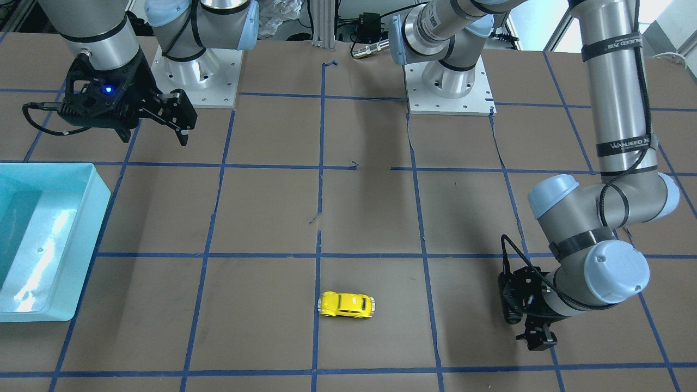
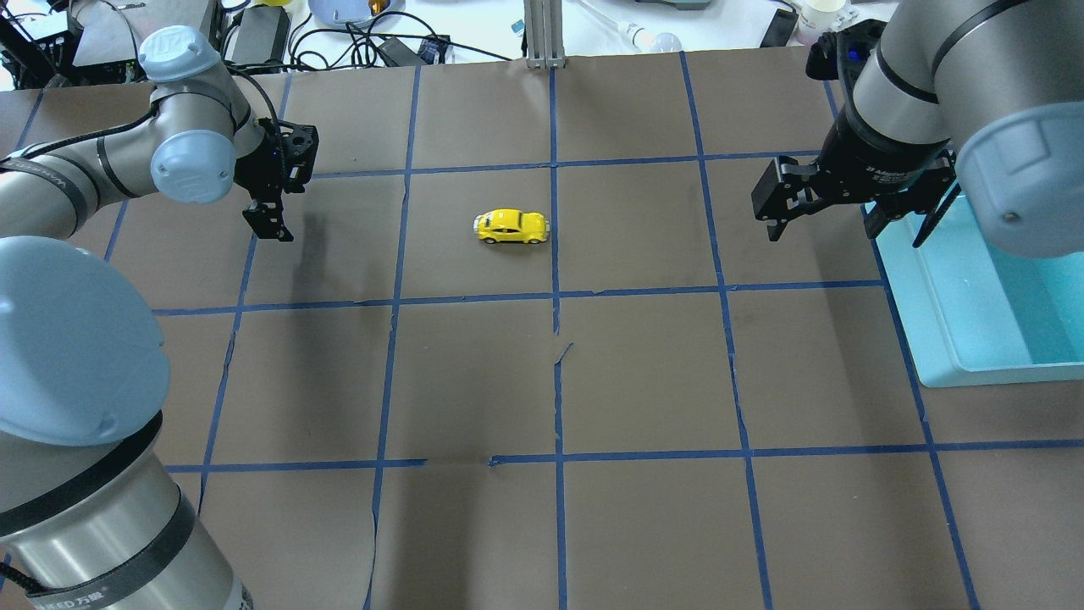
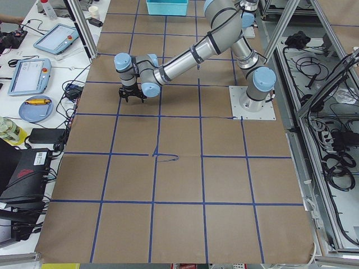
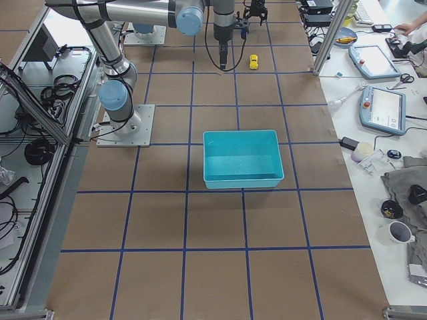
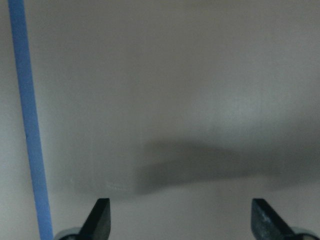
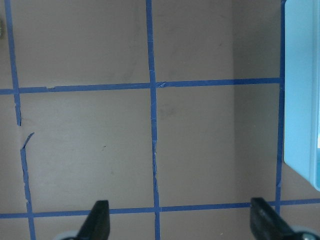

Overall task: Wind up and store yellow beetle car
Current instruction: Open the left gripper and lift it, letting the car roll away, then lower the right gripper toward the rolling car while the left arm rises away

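Room: work benches run along the far side of the table, with cables, a plate and hand-held screens on them.
Table (image 2: 644,373): covered in brown paper, marked into squares by blue tape (image 2: 555,381).
Left arm (image 2: 76,186): reaches to the far left part of the table, wrist bent down.
Right arm (image 2: 931,76): stretched out on the right, beside the tub.
Tub (image 2: 991,313): pale blue, on the table's right side, nothing in it.
Right claw (image 6: 181,222): spread wide and holding nothing – it hangs above bare paper and tape lines, just left of the tub's edge.
Left claw (image 2: 273,222): also spread wide, with nothing between its fingers, pointing down at bare paper beside a tape line – its shadow lies on the paper under it.
Yellow car (image 2: 511,227): on its wheels on the far half of the table, side-on, just left of the middle tape line; it sits between the two claws, well apart from both and from the tub, with nothing in the way.
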`<state>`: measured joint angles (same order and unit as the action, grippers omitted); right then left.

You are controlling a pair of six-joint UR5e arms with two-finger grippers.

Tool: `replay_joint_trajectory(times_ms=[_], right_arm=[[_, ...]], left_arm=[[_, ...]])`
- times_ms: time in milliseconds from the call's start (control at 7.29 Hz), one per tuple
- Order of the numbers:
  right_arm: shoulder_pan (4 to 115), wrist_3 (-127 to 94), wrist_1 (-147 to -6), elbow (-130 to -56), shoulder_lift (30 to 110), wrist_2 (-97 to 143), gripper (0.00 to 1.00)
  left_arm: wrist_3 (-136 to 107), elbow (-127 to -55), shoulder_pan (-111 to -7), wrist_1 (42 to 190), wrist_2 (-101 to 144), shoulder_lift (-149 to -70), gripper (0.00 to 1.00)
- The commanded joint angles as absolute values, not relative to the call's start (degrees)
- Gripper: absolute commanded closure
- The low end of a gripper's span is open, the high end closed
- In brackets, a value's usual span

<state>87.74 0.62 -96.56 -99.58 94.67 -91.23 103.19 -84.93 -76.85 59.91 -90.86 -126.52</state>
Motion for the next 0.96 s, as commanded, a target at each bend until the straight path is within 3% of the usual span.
replay_joint_trajectory(times_ms=[0,824], right_arm=[[87.7,0.6,-96.5,-99.7,94.7,-91.3,0.0],[87.7,2.1,-100.2,-99.3,92.7,-90.9,0.0]], left_arm=[[96.6,-87.0,-77.4,60.8,-89.9,-123.5,0.0],[56.5,-88.2,-81.3,82.1,-85.5,-98.9,0.0]])
